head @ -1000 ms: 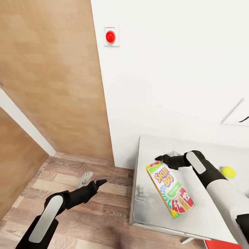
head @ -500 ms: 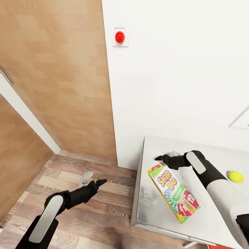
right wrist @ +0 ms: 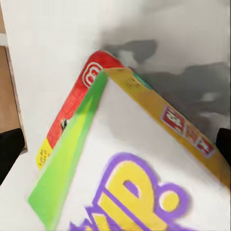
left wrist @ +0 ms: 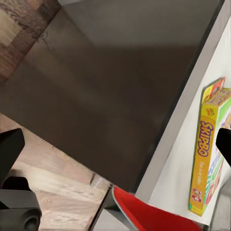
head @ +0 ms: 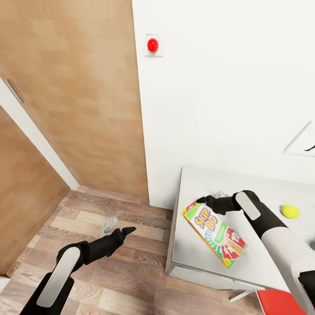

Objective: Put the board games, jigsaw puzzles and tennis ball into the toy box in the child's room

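The right gripper (head: 209, 202) has its jaws pinching the far upper corner of the Skip-Bo board game (head: 214, 234), which hangs tilted over the pale tabletop (head: 192, 258), its printed face turned up toward the head camera and its lower end pointing near and to the right. In the right wrist view the same box (right wrist: 120, 159) shows a green edge, a red and yellow end and large purple-and-yellow lettering close to the lens, with the tabletop's grey reflections behind it. The right arm (head: 271, 236), black at the wrist and white higher up, reaches in from the near right. Farther right on the tabletop lies the tennis ball (head: 290, 211), well apart from the box. A red chair (head: 280, 302) shows at the near right corner below the tabletop's edge. The left gripper (head: 123, 231) hangs over the wood-plank floor (head: 131, 271) to the left of the table, holding nothing; whether its jaws are spread or pressed together cannot be told from these views. From the left wrist view the Skip-Bo box (left wrist: 208, 149) appears standing above the tabletop's edge beside the table's dark side panel (left wrist: 110, 96). Behind stand a white wall (head: 227, 96) with a red button (head: 152, 44) and, to the left, a wooden door (head: 74, 96).
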Available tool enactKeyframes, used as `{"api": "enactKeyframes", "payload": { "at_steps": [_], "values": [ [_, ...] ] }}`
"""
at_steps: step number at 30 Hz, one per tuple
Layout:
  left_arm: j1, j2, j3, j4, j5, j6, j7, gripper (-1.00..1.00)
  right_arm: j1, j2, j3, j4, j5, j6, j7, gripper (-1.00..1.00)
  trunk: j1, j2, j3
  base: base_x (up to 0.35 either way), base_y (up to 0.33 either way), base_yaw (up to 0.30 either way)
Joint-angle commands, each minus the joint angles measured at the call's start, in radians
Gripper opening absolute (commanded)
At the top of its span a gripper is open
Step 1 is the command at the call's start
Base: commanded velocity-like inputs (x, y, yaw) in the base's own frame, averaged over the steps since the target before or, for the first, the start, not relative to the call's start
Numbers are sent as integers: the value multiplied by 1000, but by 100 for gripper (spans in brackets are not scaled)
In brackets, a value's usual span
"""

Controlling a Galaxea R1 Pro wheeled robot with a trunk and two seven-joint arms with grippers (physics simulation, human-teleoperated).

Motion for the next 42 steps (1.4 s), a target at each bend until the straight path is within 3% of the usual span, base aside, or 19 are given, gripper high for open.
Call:
{"api": "enactKeyframes", "payload": {
  "at_steps": [1, 10, 29, 42],
  "values": [
    [-1, 1, -1, -1, 10, 1, 10, 100, -1, -1, 4, -1, -1, 2, 0, 100, 0, -2, -2, -287, 0, 1],
    [-1, 1, -1, -2, 10, 1, 10, 100, -1, -1, 4, -1, 0, 2, -1, 100, 0, -2, -2, -174, 0, 1],
    [-1, 0, 0, -1, 9, 1, 10, 100, -1, -2, 4, -1, 1, 0, -1, 100, 0, -2, -2, -20, 0, 17],
    [-1, 0, 0, 0, 9, 1, 10, 100, -1, -2, 5, -1, 1, 0, -1, 100, 0, -2, -2, -1, 0, 182]
  ]
}}
